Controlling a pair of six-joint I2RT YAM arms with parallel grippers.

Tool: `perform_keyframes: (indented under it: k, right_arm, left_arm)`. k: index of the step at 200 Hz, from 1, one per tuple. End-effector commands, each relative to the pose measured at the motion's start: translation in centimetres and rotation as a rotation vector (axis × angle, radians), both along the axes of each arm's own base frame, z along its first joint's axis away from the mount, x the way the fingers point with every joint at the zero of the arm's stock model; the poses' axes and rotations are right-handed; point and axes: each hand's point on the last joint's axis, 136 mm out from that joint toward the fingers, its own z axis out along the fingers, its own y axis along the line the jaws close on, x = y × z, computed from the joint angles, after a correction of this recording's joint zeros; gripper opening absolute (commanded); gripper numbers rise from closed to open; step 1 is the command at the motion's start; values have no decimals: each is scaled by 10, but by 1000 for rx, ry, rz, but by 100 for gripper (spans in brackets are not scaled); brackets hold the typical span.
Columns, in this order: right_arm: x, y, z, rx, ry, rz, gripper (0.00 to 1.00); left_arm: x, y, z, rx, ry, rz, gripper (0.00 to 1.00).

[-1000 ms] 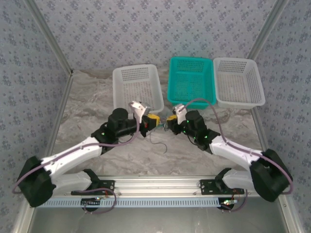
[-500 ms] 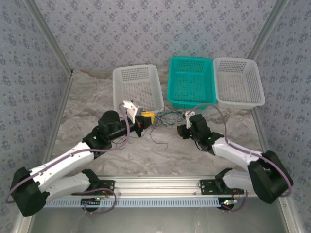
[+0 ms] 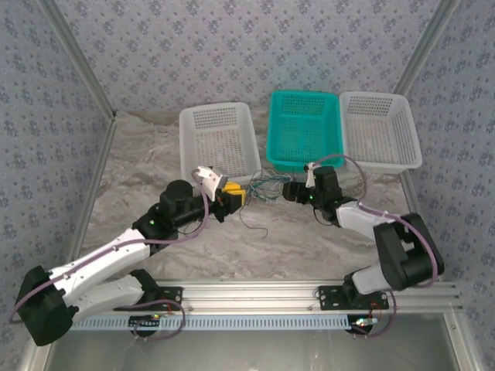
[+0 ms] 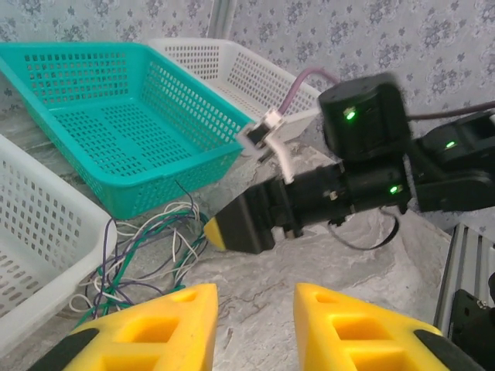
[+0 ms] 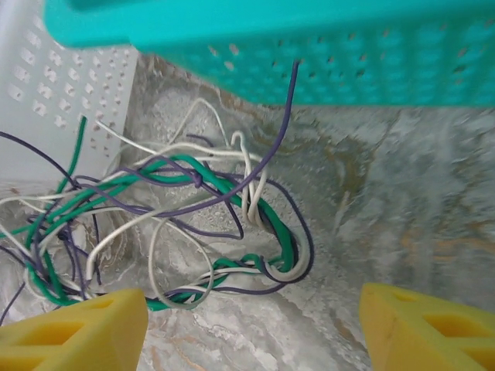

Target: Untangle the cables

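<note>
Beside the teal basket (image 5: 271, 35), tangled cables (image 5: 193, 224) before the spread, empty right hand (image 5: 251, 313); left hand (image 4: 254, 303) spread too.

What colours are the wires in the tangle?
Dark purple, green and whitish-cream cables, clearest in the right wrist view.

Cables (image 5: 197, 176): thin dark purple, green and whitish-cream wires, lying knotted in one loose, looping tangle across the left and centre of the right wrist frame, one purple strand curving up toward the upper centre, several ends running off the left edge.
</note>
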Motion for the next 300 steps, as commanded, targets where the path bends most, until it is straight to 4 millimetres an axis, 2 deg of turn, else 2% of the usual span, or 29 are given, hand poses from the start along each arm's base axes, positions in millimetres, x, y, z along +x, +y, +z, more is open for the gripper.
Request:
perform_keyframes:
  k: [1, 34, 52, 77, 89, 114, 144, 160, 193, 216, 238, 267, 300]
  right_arm:
    - [23, 12, 17, 76, -103, -2, 70]
    - [33, 13, 9, 76, -154, -18, 62]
    - [37, 14, 3, 73, -150, -24, 46]
    - [38, 16, -5, 71, -135, -26, 35]
    - [38, 16, -7, 69, -131, -26, 31]
    - [35, 15, -13, 45, -116, -25, 30]
    - [30, 15, -11, 41, -123, -17, 7]
    - [22, 14, -1, 37, -139, -13, 0]
    - [-17, 8, 25, -63, -180, 24, 0]
    - [-45, -3, 56, -96, -238, 41, 0]
    - [-67, -13, 87, -97, -314, 60, 0]
    - [-88, -15, 123, -71, -417, 112, 0]
    - [-103, -1, 151, -50, -493, 238, 0]
  left_arm:
    - [-5, 2, 16, -36, -33, -1, 37]
    - [-5, 3, 13, -28, -28, 0, 42]
    - [-4, 2, 12, -35, -24, -1, 47]
    - [-4, 2, 12, -39, -24, 2, 52]
    - [-4, 2, 12, -38, -25, 6, 53]
    - [-4, 3, 11, -33, -27, 11, 58]
    - [0, 4, 10, -27, -24, 29, 62]
    - [6, 7, 5, 2, -8, 70, 63]
    - [26, 31, -9, 142, 34, 237, 68]
    - [29, 36, -17, 251, 46, 251, 71]
    - [30, 31, -19, 291, 64, 221, 72]
    - [29, 15, -16, 280, 99, 155, 73]
    - [18, -8, -11, 296, 45, -12, 76]
